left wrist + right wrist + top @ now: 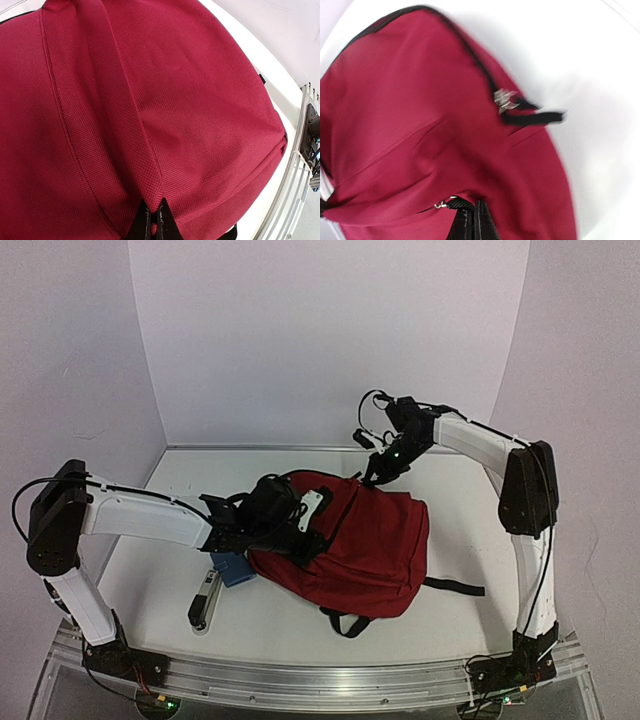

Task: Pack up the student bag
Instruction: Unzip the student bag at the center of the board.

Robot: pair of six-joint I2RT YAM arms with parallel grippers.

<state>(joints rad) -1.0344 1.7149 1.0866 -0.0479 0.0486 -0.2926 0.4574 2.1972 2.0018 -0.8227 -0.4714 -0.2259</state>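
a white table [140, 570] carries an aluminium rail [330, 678] along its near edge. just beyond the rail's left part lies a long black and silver object [204, 602], too small to identify, and a small blue item [233, 568] sits just past it, farther from the rail. pale lilac walls [330, 330] rise well beyond the rail, at the table's far side

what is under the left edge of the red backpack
A blue boxy item shows at the student bag's left edge, seemingly tucked partly beneath it; the red fabric and the left arm cover the rest. Anything else under the bag is hidden.
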